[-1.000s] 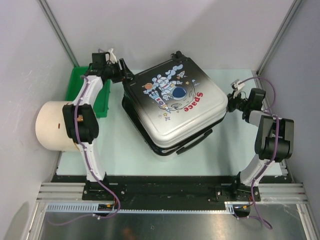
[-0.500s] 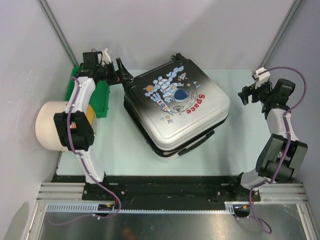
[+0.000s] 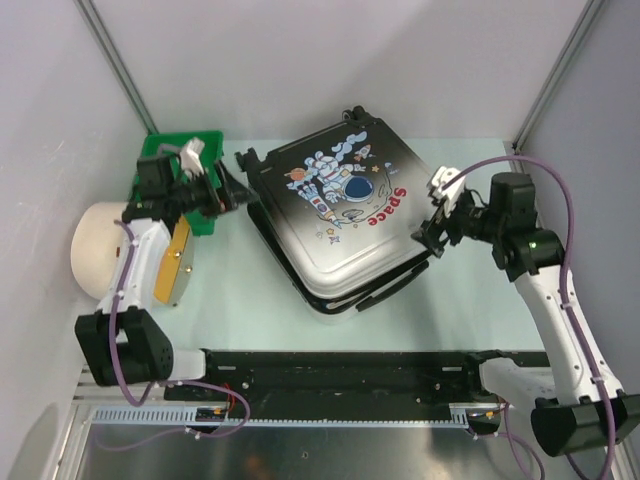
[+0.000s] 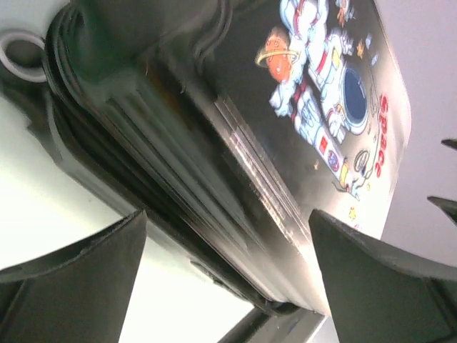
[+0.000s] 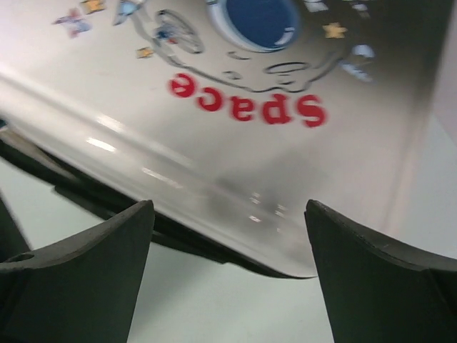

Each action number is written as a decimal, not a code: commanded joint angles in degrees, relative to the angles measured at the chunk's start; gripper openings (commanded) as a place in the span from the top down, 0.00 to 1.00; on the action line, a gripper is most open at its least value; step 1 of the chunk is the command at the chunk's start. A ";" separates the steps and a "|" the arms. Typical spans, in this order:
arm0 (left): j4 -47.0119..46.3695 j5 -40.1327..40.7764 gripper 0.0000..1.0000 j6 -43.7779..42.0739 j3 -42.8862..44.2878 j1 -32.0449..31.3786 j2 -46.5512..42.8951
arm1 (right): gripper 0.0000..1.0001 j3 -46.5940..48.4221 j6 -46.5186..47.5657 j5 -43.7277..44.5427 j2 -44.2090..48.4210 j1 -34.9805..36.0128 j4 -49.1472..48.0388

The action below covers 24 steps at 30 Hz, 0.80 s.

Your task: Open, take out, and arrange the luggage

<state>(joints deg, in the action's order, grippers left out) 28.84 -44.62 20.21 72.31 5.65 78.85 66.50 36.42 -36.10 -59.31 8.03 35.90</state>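
The luggage (image 3: 345,215) lies flat mid-table with its astronaut and red "Space" print facing up. Its printed shell sits a little askew over the black lower shell. My left gripper (image 3: 228,190) is open at the suitcase's left corner. In the left wrist view the ribbed side edge of the luggage (image 4: 235,179) runs between the spread fingers (image 4: 71,279) without touching them. My right gripper (image 3: 428,228) is open at the right edge. In the right wrist view the white rim of the luggage (image 5: 235,193) lies just beyond the wide-apart fingers (image 5: 385,279).
A green tray (image 3: 160,150) stands at the back left behind my left arm. A cream cylinder (image 3: 95,250) lies against the left wall. Grey walls and slanted frame posts close in the back and sides. Pale table (image 3: 470,300) shows near the right front.
Both grippers have opened wide. The left one moved up and toward the front along the suitcase's left corner. The right one swung out, then came in to the right rim.
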 commanded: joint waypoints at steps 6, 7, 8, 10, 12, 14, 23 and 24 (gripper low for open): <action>-8.80 2.64 0.13 12.30 -22.02 0.94 -13.08 | 0.11 1.35 -2.06 9.81 1.56 13.49 12.44; -8.54 5.05 0.15 14.23 -22.91 0.94 -13.98 | 0.11 1.35 -1.97 10.17 1.56 13.85 12.53; -8.36 7.94 0.17 15.03 -23.79 0.94 -15.12 | 0.11 1.35 -1.97 10.60 1.39 14.11 12.53; -8.27 14.45 0.18 15.65 -25.46 0.59 -16.71 | 0.11 1.35 -2.06 10.70 1.21 14.29 12.09; -8.27 16.31 0.18 14.95 -25.21 0.59 -16.01 | 0.11 1.35 -2.76 10.52 0.86 14.73 11.21; -8.19 17.29 0.18 14.95 -24.86 0.50 -13.99 | 0.11 1.35 -3.29 11.22 0.51 15.43 10.51; -8.27 22.73 0.14 15.48 -20.47 -4.15 -5.82 | 0.10 1.35 -5.49 14.29 0.51 20.71 8.48; -8.45 23.08 0.14 15.48 -20.02 -4.68 -5.20 | 0.10 1.35 -5.66 14.47 0.51 20.79 8.48</action>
<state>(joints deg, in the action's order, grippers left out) 22.02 -25.08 34.61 47.99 3.40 71.37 66.52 32.53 -23.75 -59.09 27.68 46.24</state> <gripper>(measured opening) 0.856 0.898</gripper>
